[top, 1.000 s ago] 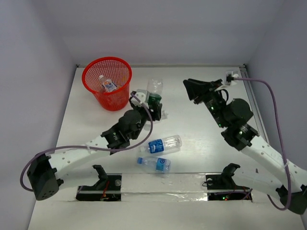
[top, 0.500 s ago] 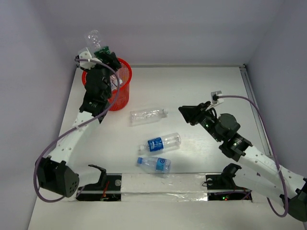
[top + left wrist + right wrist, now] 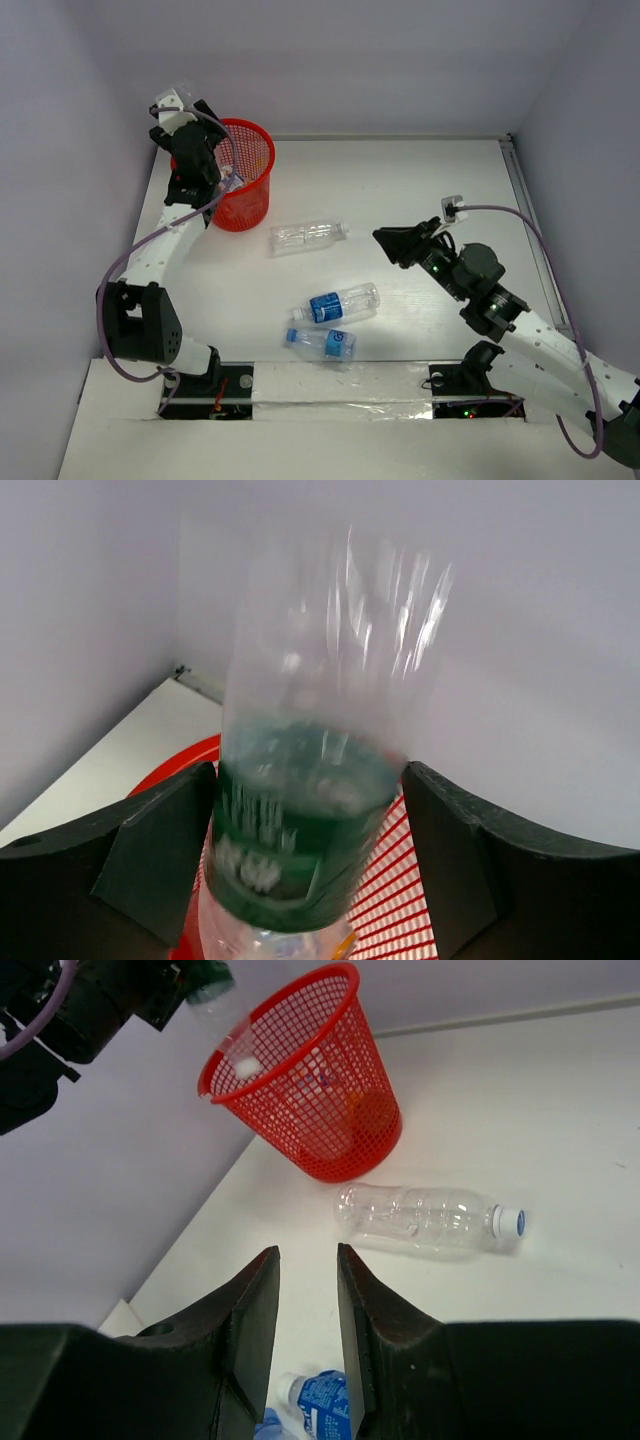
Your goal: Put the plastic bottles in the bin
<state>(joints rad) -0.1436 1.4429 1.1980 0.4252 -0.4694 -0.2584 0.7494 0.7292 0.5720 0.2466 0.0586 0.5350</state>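
Observation:
My left gripper (image 3: 200,118) is raised over the far-left rim of the red mesh bin (image 3: 245,205). Its jaws are spread, and a clear green-label bottle (image 3: 305,810) sits blurred between them, neck down over the bin's mouth (image 3: 232,1045). An unlabelled clear bottle (image 3: 308,237) lies on the table right of the bin. Two blue-label bottles (image 3: 337,302) (image 3: 322,343) lie nearer the front. My right gripper (image 3: 388,240) is open and empty above the table, right of the unlabelled bottle (image 3: 425,1220).
The bin (image 3: 310,1110) holds at least one bottle, with an orange patch showing through the mesh (image 3: 375,1110). Grey walls close the table on the left, back and right. A purple cable (image 3: 560,260) runs along my right arm.
My left arm lifted the green-label bottle off the table to the bin and tipped it neck down over the opening. My right arm swung from the back toward the table's middle.

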